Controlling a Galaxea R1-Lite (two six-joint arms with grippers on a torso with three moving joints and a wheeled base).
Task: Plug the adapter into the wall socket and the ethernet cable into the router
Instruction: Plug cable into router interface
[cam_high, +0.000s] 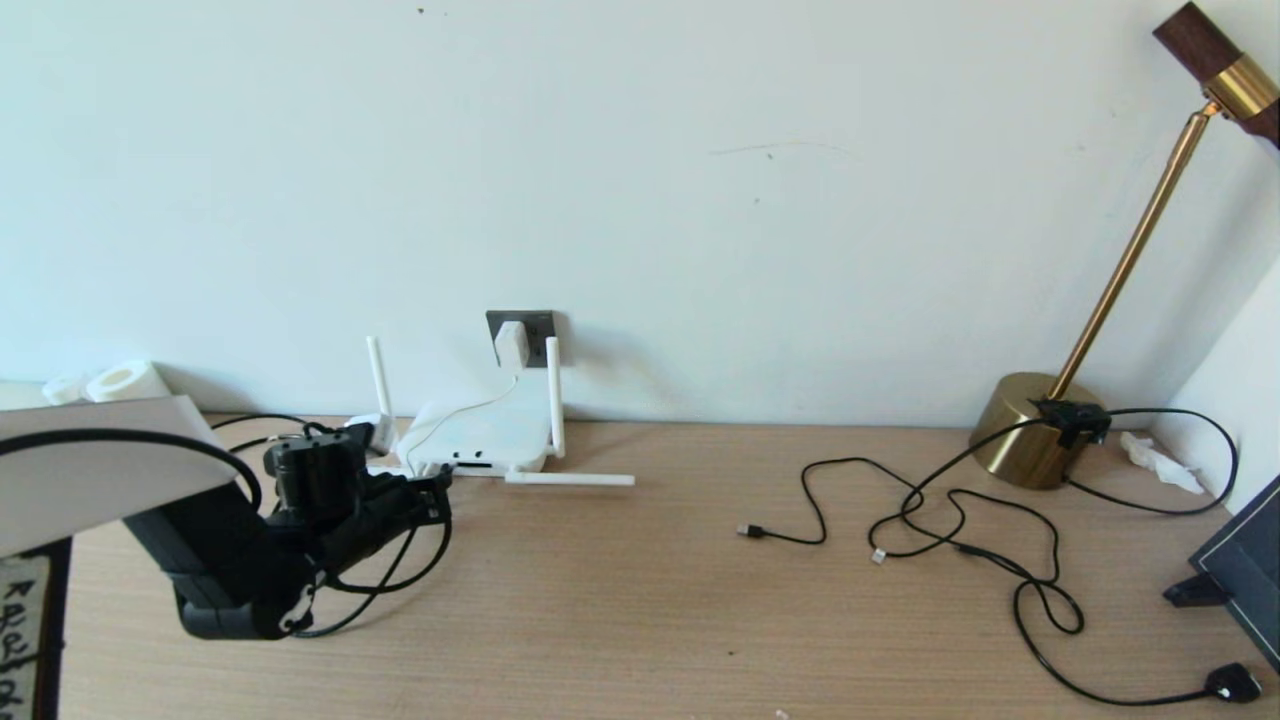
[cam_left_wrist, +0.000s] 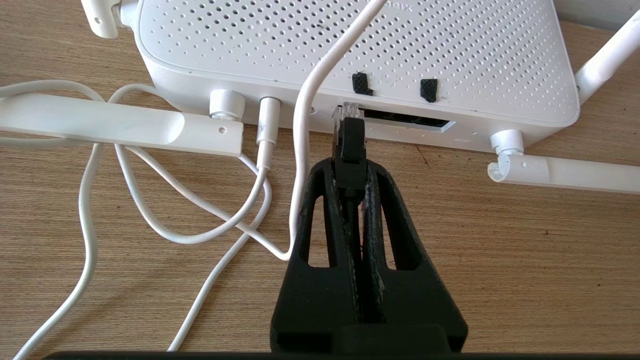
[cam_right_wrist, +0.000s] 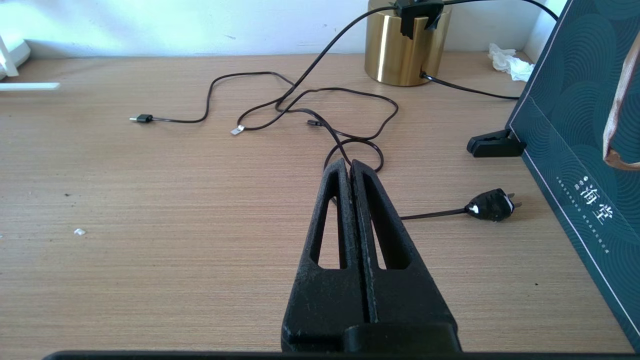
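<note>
The white router (cam_high: 487, 438) lies by the wall with its antennas spread; the left wrist view shows its perforated shell (cam_left_wrist: 450, 45) and dark port slot (cam_left_wrist: 410, 121). My left gripper (cam_high: 437, 493) (cam_left_wrist: 351, 167) is shut on the black boot of the ethernet cable (cam_left_wrist: 351, 145). The cable's clear plug tip sits at the left end of the port slot. The white adapter (cam_high: 511, 343) sits in the dark grey wall socket (cam_high: 538, 325), and its thin white cord (cam_left_wrist: 301, 150) drapes over the router. My right gripper (cam_right_wrist: 351, 166) hangs shut and empty over the right side of the table.
A brass lamp (cam_high: 1028, 430) stands at the back right, with thin black cables (cam_high: 955, 500) and a black plug (cam_high: 1232, 683) spread before it. A dark green box (cam_right_wrist: 575, 125) is at the right edge. White cord loops (cam_left_wrist: 165, 220) lie beside the router. Paper rolls (cam_high: 125, 382) sit far left.
</note>
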